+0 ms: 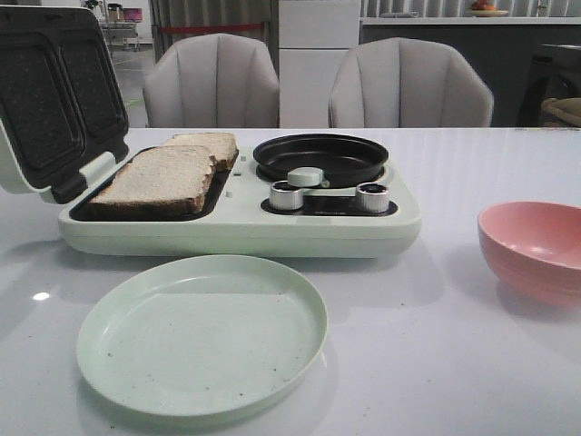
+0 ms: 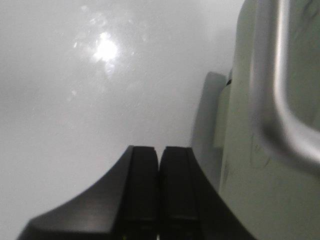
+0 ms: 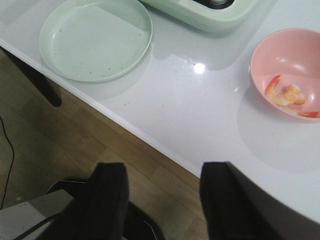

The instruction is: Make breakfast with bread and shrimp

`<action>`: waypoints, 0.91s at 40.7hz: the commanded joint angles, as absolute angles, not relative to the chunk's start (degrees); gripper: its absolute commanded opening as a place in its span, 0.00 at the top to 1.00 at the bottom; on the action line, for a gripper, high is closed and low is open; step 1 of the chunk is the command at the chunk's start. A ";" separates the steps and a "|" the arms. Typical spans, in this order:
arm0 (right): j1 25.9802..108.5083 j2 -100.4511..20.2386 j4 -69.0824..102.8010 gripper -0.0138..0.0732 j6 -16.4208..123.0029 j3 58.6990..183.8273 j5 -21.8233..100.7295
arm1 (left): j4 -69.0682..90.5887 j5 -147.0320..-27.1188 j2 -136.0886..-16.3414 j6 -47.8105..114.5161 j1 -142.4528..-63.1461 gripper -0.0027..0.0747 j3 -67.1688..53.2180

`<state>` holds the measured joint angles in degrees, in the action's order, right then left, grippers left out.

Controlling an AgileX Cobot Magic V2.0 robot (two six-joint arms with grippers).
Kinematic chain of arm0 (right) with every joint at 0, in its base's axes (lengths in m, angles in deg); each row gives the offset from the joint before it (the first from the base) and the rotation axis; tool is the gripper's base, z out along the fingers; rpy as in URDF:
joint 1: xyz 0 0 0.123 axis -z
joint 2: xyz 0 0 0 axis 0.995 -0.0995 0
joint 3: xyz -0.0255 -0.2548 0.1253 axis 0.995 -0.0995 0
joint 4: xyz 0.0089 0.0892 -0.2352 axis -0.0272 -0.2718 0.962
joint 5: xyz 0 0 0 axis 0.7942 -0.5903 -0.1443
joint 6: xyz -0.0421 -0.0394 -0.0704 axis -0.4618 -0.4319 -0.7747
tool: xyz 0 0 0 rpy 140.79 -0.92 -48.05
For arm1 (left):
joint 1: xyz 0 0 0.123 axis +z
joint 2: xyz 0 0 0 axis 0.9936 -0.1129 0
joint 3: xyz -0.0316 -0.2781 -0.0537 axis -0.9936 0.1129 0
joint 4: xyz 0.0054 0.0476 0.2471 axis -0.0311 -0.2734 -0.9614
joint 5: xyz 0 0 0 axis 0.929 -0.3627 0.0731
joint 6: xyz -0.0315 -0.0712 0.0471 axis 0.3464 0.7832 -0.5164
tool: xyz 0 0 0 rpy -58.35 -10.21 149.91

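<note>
Front view, left to right: pale green breakfast maker (image 1: 238, 222) on white table (image 1: 436, 363), hinged lid (image 1: 54, 91) raised at far left, dark ribbed plates facing out. Two slices of pale beige bread (image 1: 163, 177) with dark brown crusts lying flat in left grill bay, nearer slice overlapping farther one. Right of bread: round black frying pan (image 1: 320, 156) seated on maker, two silver knobs (image 1: 286, 195) just in front. Empty round pale green plate (image 1: 201, 333) near table's front edge, before the maker, not touching. Pink bowl (image 1: 536, 250) at right edge, well apart from maker.

Left wrist view: left gripper (image 2: 159, 190) with black fingers nearly closed, low over table just beside maker's pale green side.

Right wrist view: right gripper (image 3: 162, 200) with fingers wide apart, empty, beyond table edge above wooden floor (image 3: 75, 140). Small curled pink-orange shrimp (image 3: 290, 95) lying in pink bowl, red bits beside.
</note>
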<state>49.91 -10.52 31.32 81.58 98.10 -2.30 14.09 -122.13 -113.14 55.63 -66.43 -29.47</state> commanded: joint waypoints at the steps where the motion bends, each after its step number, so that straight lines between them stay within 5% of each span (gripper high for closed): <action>1: 49.96 -10.62 31.25 0.33 81.46 99.65 1.36 | 21.27 -120.69 -113.39 52.94 -66.37 0.83 -34.71; 17: 49.96 -10.62 31.25 0.33 81.46 99.65 1.36 | 39.03 -123.46 -116.96 40.23 -69.69 0.83 -38.14; 37: 49.96 -10.62 31.25 0.33 81.46 99.65 1.36 | 34.49 -119.33 -109.15 37.65 -81.80 0.83 -29.10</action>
